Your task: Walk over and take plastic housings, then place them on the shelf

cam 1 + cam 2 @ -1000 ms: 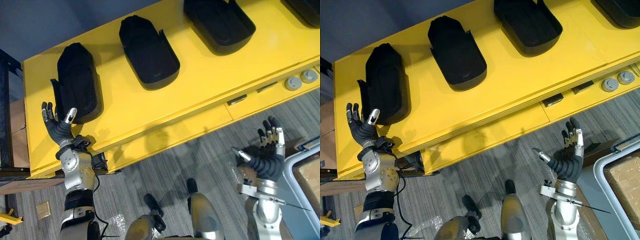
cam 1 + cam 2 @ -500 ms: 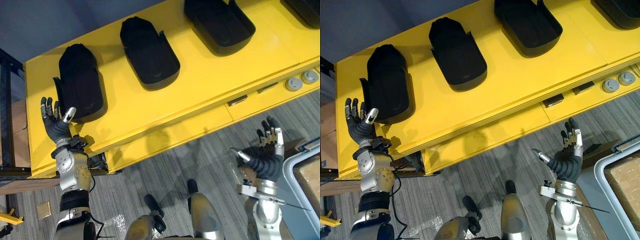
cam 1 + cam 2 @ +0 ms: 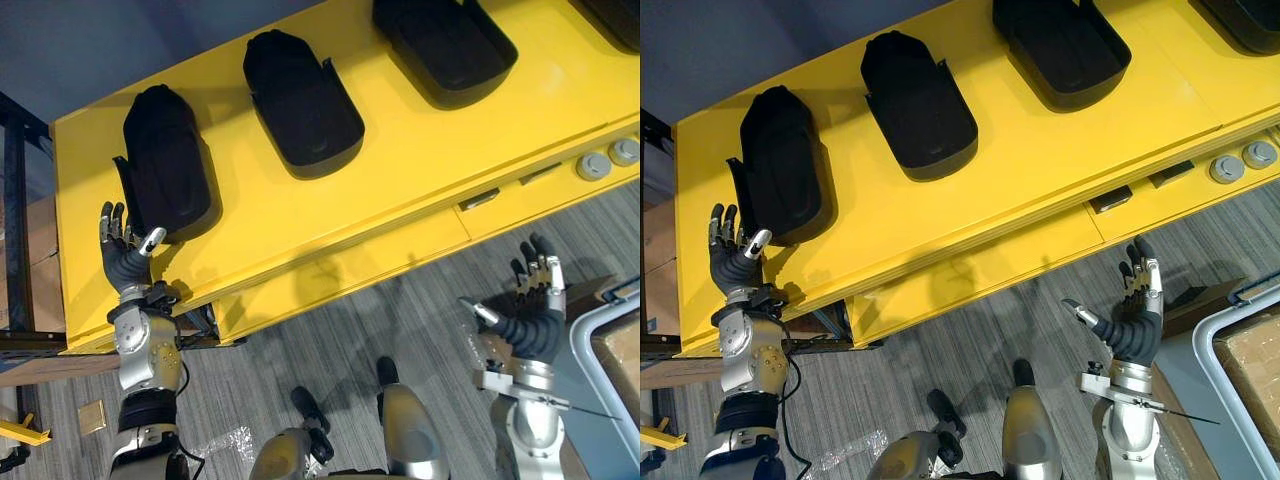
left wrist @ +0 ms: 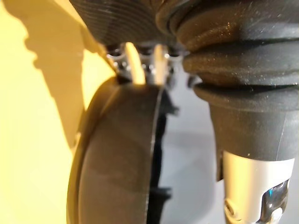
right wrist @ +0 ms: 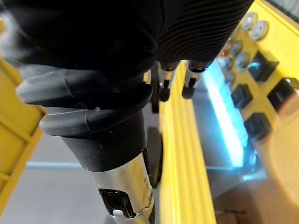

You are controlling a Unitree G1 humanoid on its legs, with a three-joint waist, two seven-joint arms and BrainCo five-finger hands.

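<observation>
Left hand (image 3: 125, 258), spread wide and empty, is hovering beside the nearest housing (image 3: 168, 165), lying at 1 o'clock with long axis 12-to-6, while the open right hand (image 3: 535, 312) is hanging well apart.

Yellow surface (image 3: 400, 170), loaded in a row.
Black plastic: left housing (image 3: 168, 170), middle housing (image 3: 300, 100) and right housing (image 3: 445, 45) lie apart (a fourth housing (image 3: 1250, 20), seemingly, at the corner).

housings (image 3: 303, 100) on yellow table (image 3: 420, 170), left hand (image 3: 125, 262) splayed
</observation>
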